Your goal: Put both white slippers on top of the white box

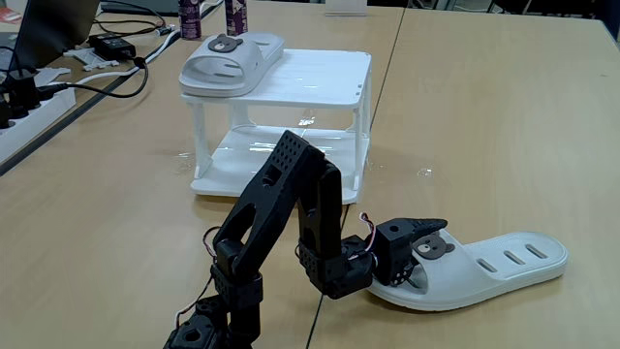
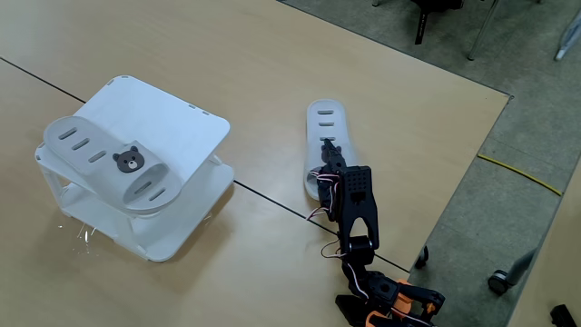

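The wooden table (image 1: 484,126) carries the white box (image 1: 320,78), one white slipper (image 1: 504,264), and cables (image 1: 87,82).

The black arm (image 1: 281,208) rises from its base at the counter's near edge, bends sharply at the elbow and folds back down, so the wrist lies low beside the slipper (image 1: 484,271) on the counter. The hand (image 1: 426,242) sits at that slipper's strap end, over the bear badge, fingers pointing along the sole. Whether its fingers are closed on the strap cannot be made out in either fixed view.
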You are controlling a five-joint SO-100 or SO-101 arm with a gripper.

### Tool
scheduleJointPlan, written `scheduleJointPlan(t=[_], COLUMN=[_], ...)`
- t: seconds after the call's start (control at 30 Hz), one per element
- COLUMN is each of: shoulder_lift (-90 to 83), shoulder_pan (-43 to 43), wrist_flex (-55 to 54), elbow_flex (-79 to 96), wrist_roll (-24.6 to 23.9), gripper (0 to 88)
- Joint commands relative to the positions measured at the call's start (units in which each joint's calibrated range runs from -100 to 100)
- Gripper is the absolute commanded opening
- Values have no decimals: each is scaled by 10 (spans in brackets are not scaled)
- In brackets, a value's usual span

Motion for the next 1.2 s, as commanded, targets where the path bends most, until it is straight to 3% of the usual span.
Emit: scheduleJointPlan(t=[0.0,0.1,0.17,0.37,0.5,0.8,0.9,1.17], shoulder_lift=[-16,-81,-168,-476,-555,-607,-617,-610], shoulder_pan=[8,19,29,42,38,36,-29,-309], wrist_flex=[0,18,108,616,816,1014,1026,1026], elbow_flex=[-24,-56,-75,-259,-424,-701,-714,-668], wrist_roll=[4,4,4,4,4,4,4,4], gripper=[7,8,8,8,8,8,8,8])
